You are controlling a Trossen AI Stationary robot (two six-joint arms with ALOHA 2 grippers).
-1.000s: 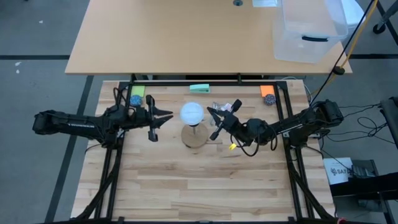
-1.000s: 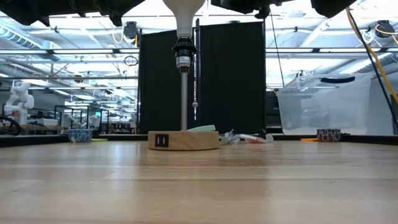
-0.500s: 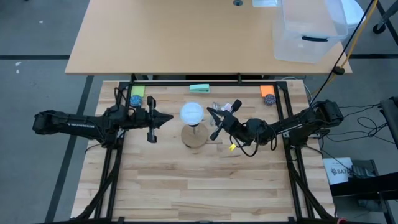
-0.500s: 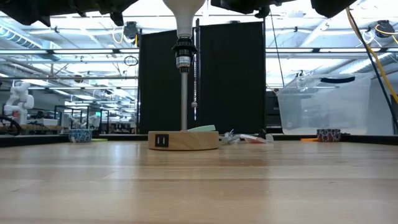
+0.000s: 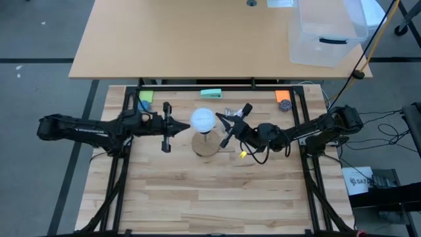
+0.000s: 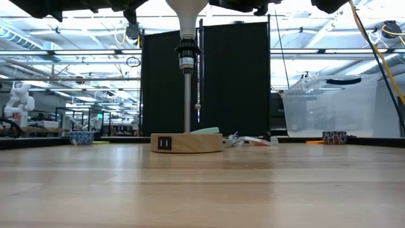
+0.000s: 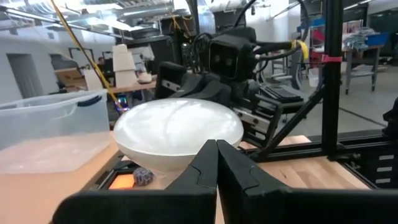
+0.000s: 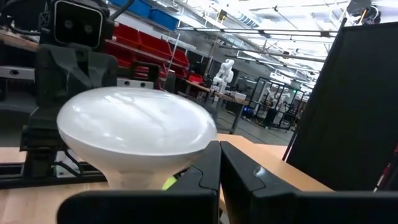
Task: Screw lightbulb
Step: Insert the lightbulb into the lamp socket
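The white lightbulb point(image 5: 202, 119) sits upright with its neck point(image 6: 187, 25) in the black socket point(image 6: 186, 54), on a thin pole above the round wooden base point(image 6: 186, 142). My left gripper point(image 5: 183, 124) is shut and level, a short way to the left of the globe, pointing at it. In the left wrist view the globe point(image 7: 179, 134) fills the space just beyond the shut fingertips. My right gripper point(image 5: 218, 118) is shut, right beside the globe's right side point(image 8: 134, 134). My left gripper touches nothing. My right gripper's shut fingertips stand level at the globe's right side point(image 5: 214, 119), coming from the table's right. I cannot tell whether they touch it.
A small clear plastic bag point(image 5: 230, 112) lies behind the base. A green block point(image 5: 211, 93) lies at the far edge. Small bowls point(image 5: 143, 105) point(image 5: 285, 105) stand at the far corners. A clear bin point(image 5: 327, 33) stands on the farther table. The near half of the table is bare wood.
My left gripper has gone toward the table's right, closer to the bulb, still level and shut. My right gripper has edged a little toward the table's left, up to the globe. The bulb and its stand have stayed in place.
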